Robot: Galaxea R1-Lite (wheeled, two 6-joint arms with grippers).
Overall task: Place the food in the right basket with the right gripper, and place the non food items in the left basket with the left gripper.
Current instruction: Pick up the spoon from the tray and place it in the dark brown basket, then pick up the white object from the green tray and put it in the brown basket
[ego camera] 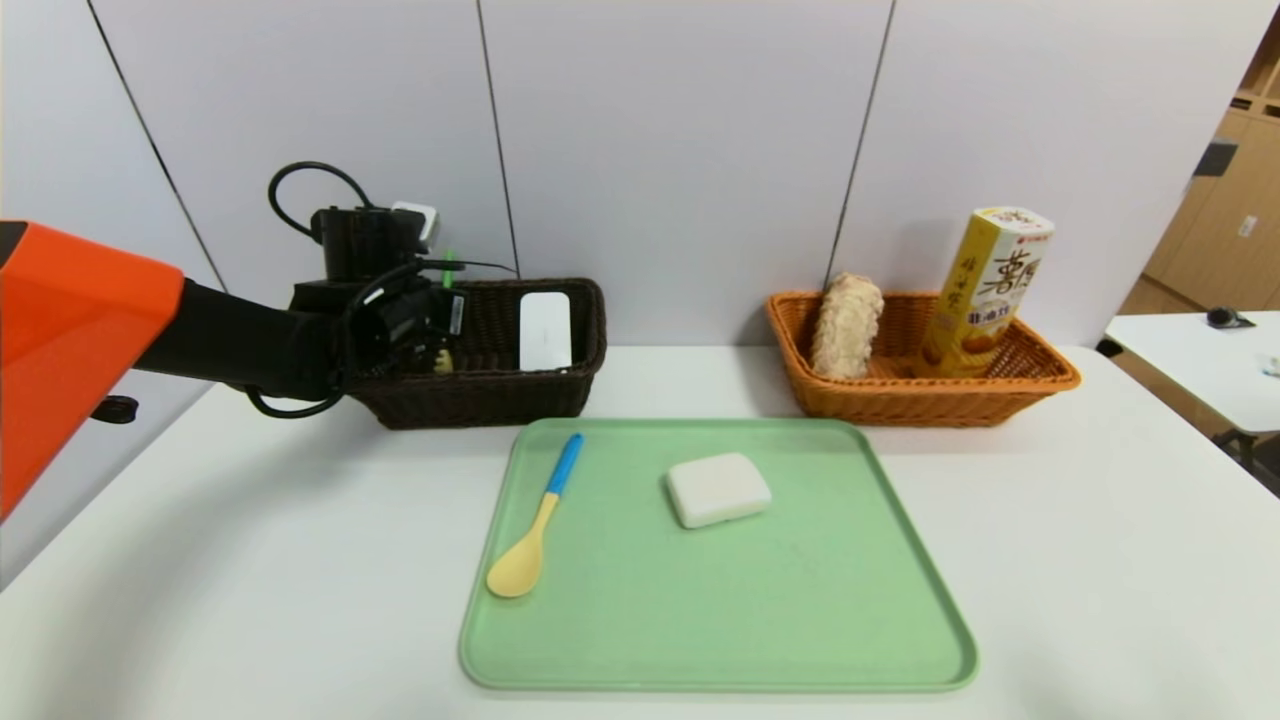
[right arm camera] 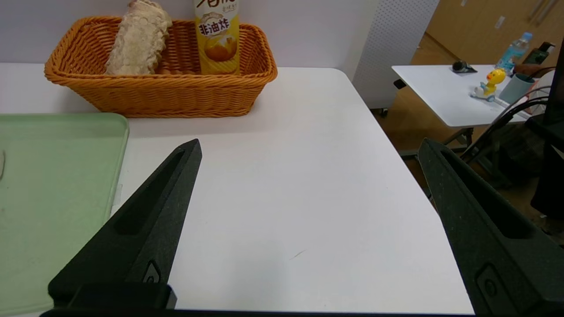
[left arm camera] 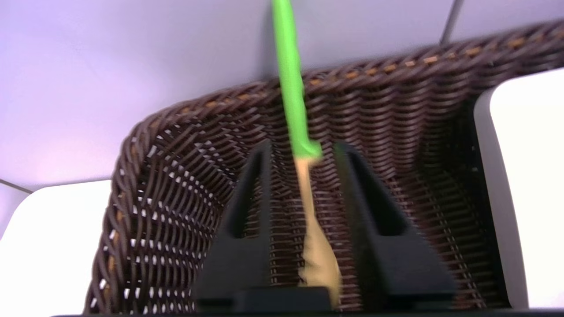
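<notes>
Left gripper: over the dark basket, fingers a little apart with a green-handled spoon between them; whether the pads press on it I cannot tell.
Green-handled spoon: long axis runs along the fingers, green handle past the tips toward the basket's far wall and above its rim, tan bowl end back near the gripper's base.
Around the left gripper: woven basket walls on three sides; a white flat device leans upright in the same basket, just beside the gripper.
Right gripper: fingers spread wide, nothing between them, above bare white table beside the tray's edge.
Green tray: holds a spoon with a blue handle, handle pointing to the far edge, yellow bowl end nearest; a white rounded block lies well apart from it.
Orange basket: holds a pale bumpy roll leaning on the far wall and a tall yellow snack box tilted against the rim.
</notes>
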